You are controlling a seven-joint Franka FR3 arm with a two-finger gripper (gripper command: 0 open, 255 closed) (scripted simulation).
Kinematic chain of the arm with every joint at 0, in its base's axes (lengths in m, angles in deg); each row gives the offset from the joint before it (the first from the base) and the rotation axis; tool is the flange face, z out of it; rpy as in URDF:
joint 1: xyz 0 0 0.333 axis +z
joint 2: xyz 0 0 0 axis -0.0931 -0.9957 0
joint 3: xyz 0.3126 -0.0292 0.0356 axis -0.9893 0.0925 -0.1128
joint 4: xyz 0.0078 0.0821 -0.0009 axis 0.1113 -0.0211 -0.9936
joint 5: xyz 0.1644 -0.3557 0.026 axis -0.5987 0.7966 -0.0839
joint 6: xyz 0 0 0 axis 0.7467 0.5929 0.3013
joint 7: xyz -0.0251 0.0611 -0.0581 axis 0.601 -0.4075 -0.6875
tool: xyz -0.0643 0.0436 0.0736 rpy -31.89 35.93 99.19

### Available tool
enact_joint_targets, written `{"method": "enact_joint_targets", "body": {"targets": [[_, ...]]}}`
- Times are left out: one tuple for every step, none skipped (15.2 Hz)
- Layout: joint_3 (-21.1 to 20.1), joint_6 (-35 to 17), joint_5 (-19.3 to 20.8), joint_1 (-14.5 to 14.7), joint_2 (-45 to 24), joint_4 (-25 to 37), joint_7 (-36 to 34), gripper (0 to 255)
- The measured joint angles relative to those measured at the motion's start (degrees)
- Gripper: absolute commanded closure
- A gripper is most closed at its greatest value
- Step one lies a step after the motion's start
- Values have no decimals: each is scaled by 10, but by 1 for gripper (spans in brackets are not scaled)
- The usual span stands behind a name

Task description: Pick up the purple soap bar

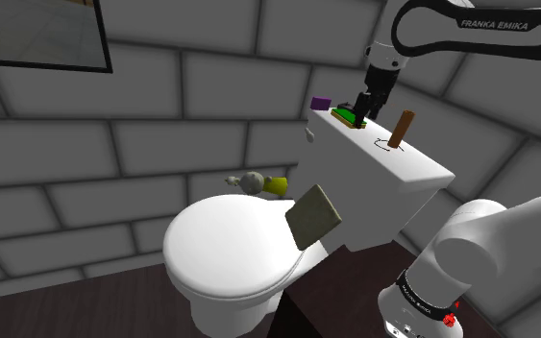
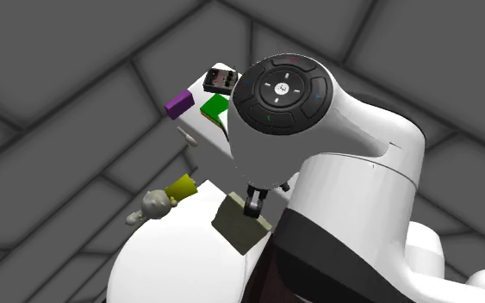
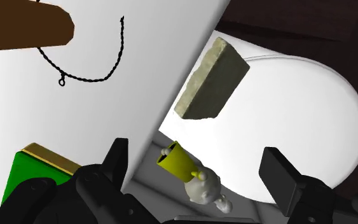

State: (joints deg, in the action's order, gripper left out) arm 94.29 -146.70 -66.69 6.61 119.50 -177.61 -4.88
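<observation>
Step in hand: approach, grasp not begun; gripper (image 1: 362,115) hovers low over green slab (image 1: 343,115), fingers apart, nothing between them.
Purple soap bar (image 1: 320,103): upper centre of shoulder view, at far end of white toilet tank lid (image 1: 407,165), just beside green slab, clear of gripper.
Next move, by judgement: shift toward frame's upper left; centre over bar; descend; close across narrow sides.
Soap: small matte rectangular block, flat faces, likely slick; green slab gold-edged; brown cylinder (image 1: 404,130) upright, smooth; grey-tan block (image 1: 313,216) rough, tilted.
</observation>
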Motion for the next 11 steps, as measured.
{"method": "enact_joint_targets", "body": {"targets": [[8, -5, 1, 3, -18, 15, 18, 0], [22, -10, 4, 4, -37, 31, 42, 0], [33, -18, 4, 6, -55, 42, 64, 0], [44, -23, 4, 8, -80, 64, 86, 0], [54, -27, 3, 10, -98, 80, 108, 0], [63, -30, 0, 13, -118, 98, 129, 0], [73, -36, -3, 15, -142, 118, 151, 0], [82, -41, -7, 17, -164, 136, 172, 0], [91, -42, -12, 18, -187, 157, 196, 0], [101, -43, -19, 19, -213, 184, 222, 0], [105, -41, -27, 23, -237, 209, 239, 0]]}}
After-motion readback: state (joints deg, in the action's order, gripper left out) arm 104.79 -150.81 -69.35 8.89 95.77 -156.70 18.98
